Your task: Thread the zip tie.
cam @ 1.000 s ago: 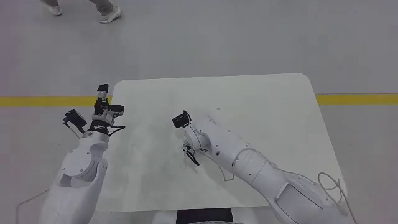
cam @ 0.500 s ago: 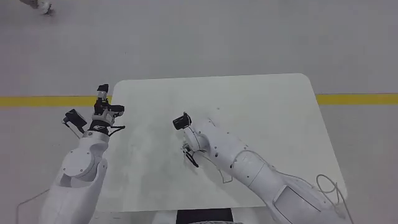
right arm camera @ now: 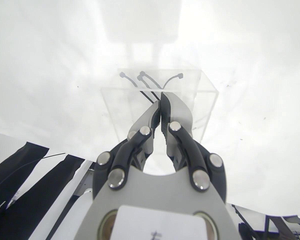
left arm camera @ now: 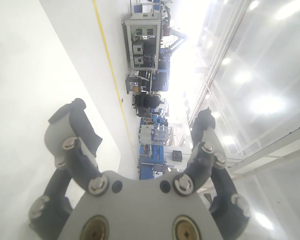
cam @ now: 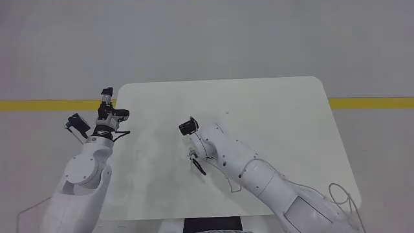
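**Inside the clear box: zip ties nipped at their tails**

Within a clear box (right arm camera: 205, 106) with thin, glassy, straight-sided walls lie four zip ties (right arm camera: 142, 74). They are slender black plastic strands, each ending in a small blocky head. The heads fan apart near the far wall. Several strands bow in a curve, and their tails draw together to a single spot.

At that spot sits the right end effector (right arm camera: 160, 95). Its two fingers (right arm camera: 182, 108) have grey metal backs and ribbed black pads, and are carried on black linkage bars with round silver pins. The pads are pressed together near the tips, with a gap widening behind. The tails vanish into the seam at the tips, so the ties look pinched there. The heads lie just beyond the tips, inside the box.

Seen from above, this end effector points down at the table (cam: 272, 116), a smooth, matte white top with rounded corners. It is toward 8 o'clock from the table's middle.

By the table's 10 o'clock corner hangs the left end effector (left arm camera: 140, 109). Its dark, blunt-tipped fingers (left arm camera: 72, 126) are spread wide apart and empty.

Around the table lies a pale grey floor (cam: 207, 32) crossed by yellow lines.
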Tool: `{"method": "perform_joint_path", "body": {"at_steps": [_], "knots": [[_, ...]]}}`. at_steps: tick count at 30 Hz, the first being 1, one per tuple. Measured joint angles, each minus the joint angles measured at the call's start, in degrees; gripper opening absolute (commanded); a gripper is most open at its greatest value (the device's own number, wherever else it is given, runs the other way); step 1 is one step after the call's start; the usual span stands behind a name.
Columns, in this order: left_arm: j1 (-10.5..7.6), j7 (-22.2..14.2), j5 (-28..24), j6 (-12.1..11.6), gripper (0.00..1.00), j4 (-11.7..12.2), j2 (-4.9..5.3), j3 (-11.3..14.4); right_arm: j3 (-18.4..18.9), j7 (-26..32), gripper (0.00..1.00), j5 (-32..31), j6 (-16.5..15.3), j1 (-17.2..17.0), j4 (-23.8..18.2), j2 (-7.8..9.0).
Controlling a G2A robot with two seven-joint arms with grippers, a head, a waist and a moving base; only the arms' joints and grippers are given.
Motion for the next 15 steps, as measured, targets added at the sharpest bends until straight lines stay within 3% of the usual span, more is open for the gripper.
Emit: {"method": "perform_joint_path", "body": {"at_steps": [7,15], "knots": [[0.0,0.0,0.0,0.0,1.0,0.0,0.0,0.0,2.1,0.5,0.0,-0.9,-0.4,-2.8,-4.9,1.29],[0.0,0.0,0.0,0.0,1.0,0.0,0.0,0.0,5.3,0.5,0.0,3.0,-3.9,-5.8,-10.9,4.14]]}}
